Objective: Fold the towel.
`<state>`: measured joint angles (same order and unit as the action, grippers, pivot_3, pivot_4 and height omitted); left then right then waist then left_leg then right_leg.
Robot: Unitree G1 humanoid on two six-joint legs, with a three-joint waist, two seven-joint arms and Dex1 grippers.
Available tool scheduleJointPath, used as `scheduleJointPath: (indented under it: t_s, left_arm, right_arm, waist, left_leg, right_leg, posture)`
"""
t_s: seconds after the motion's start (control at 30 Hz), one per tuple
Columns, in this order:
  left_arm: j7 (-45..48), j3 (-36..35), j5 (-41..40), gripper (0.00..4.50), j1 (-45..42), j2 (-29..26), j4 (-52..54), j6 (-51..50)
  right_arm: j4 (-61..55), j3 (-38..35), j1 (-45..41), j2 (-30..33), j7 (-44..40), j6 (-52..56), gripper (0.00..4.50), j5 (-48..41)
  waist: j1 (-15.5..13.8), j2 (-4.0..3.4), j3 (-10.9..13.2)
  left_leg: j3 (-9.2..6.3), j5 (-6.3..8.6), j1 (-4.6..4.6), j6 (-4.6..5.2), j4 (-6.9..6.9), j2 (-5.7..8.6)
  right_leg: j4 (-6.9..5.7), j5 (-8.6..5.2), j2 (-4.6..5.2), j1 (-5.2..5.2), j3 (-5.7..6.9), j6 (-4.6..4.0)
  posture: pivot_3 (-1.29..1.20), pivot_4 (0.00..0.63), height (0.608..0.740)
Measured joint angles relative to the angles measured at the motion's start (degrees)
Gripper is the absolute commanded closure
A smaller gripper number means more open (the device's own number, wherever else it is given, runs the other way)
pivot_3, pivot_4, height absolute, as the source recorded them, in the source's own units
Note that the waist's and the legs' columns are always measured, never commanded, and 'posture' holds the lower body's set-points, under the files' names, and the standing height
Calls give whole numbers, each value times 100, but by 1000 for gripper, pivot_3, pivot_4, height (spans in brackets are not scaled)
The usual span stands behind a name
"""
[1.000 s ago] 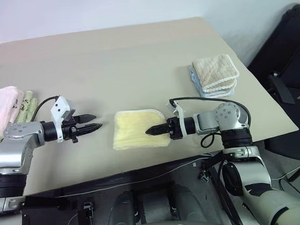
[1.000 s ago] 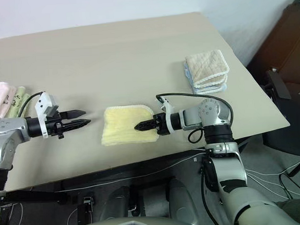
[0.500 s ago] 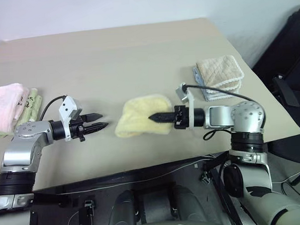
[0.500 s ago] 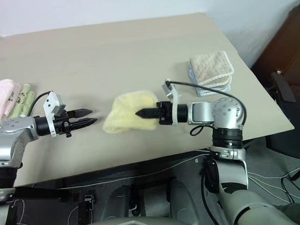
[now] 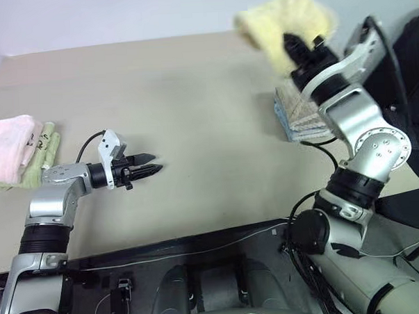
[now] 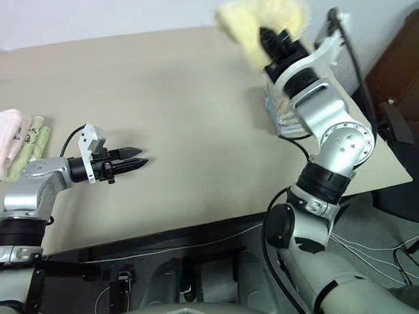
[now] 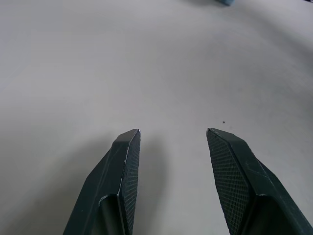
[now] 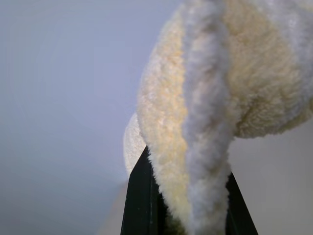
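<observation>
The towel is held bunched in the air at the upper right of the frame, pinched by the right pincer above the tabletop. The left pincer is spread and empty at centre left, just over the tabletop.
</observation>
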<state>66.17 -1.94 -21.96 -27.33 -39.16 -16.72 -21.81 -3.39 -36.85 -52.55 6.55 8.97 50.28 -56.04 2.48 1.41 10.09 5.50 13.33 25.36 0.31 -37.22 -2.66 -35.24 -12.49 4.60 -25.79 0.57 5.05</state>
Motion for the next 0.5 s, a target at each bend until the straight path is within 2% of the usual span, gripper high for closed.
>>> scheduleJointPath:
  t_s: [0.2,0.5]
  left_arm:
    - [14,83,92,2207,-21,96,-118,140]
    - [-4,75,143,2207,181,96,-118,304]
  right_arm:
    - [1098,2,14,441,161,-533,4467,423]
    - [2107,-15,277,519,446,-1001,4467,780]
  waist:
    - [14,-3,2]
    - [6,-3,2]
  left_leg:
    - [9,-1,-3,1,1,1]
    - [11,-1,-2,1,0,-3]
  right_leg:
    - [-3,0,-4,-3,-7,1]
    - [-3,1,-2,-2,-10,1]
  posture:
    - [0,150,740]
    - [0,150,740]
